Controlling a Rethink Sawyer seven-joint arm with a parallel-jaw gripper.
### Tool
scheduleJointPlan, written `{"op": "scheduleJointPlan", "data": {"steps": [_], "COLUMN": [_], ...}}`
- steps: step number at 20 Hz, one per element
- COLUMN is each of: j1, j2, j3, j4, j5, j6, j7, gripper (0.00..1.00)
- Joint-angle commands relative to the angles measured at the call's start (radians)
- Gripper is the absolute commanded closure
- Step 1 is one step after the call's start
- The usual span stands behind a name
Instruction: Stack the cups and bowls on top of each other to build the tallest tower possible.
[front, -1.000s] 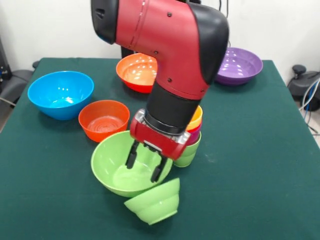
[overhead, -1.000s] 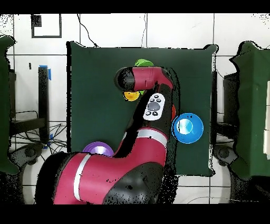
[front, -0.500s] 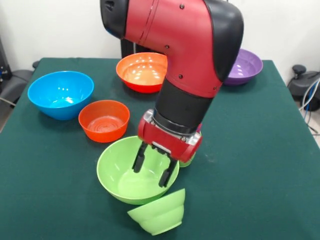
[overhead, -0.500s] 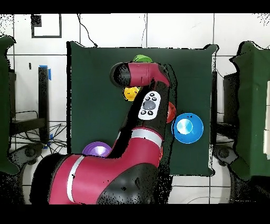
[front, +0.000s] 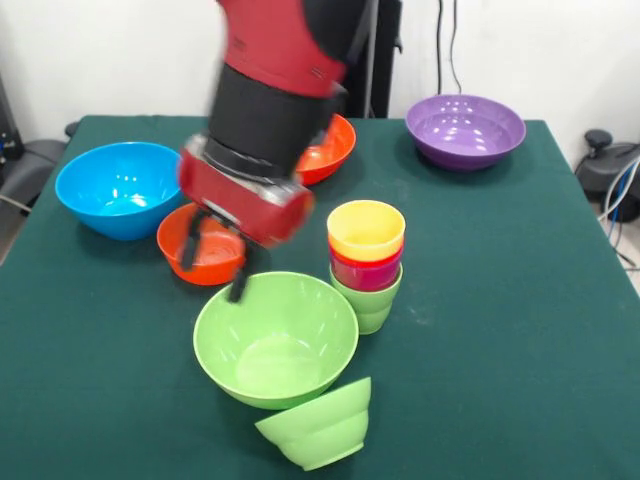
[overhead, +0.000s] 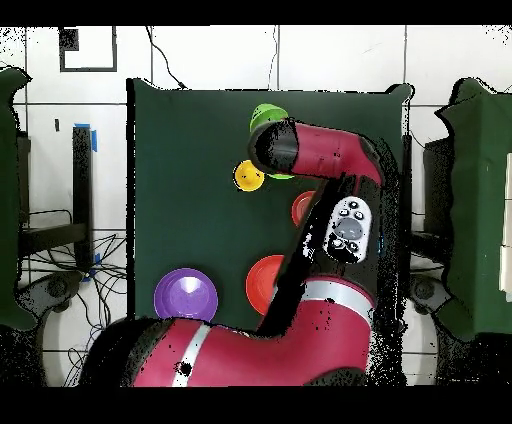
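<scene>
Front view shows the gripper (front: 213, 268) with its two dark fingers spread apart and gripping nothing, hanging over the gap between the small orange-red bowl (front: 205, 243) and the large light-green bowl (front: 275, 338). Taking that large green bowl as the landmark: the tower (front: 366, 262) stands just beside its rim, a yellow cup nested in a red one nested in a green one (a purple cup, if it is in there, cannot be made out). A small light-green bowl (front: 318, 426) lies tilted against the landmark's near edge. Beyond it sit the blue bowl (front: 120, 187), the orange bowl (front: 328, 150) partly behind the arm, and the purple bowl (front: 465, 130), well apart. I judge the job barely begun: three cups are nested, every bowl is loose on the table. No writing or brand is legible anywhere.
</scene>
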Motion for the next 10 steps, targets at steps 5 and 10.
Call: {"op": "scheduleJointPlan", "data": {"steps": [5,10], "j1": [-0.052,-0.015], "j2": [-0.116,-0.081], "j3": [0.164,0.125], "j4": [0.16,0.092], "j5": [-0.04,-0.017], "j6": [0.042,0.089], "j7": [-0.108,-0.016], "gripper": [0.0,0.0]}}
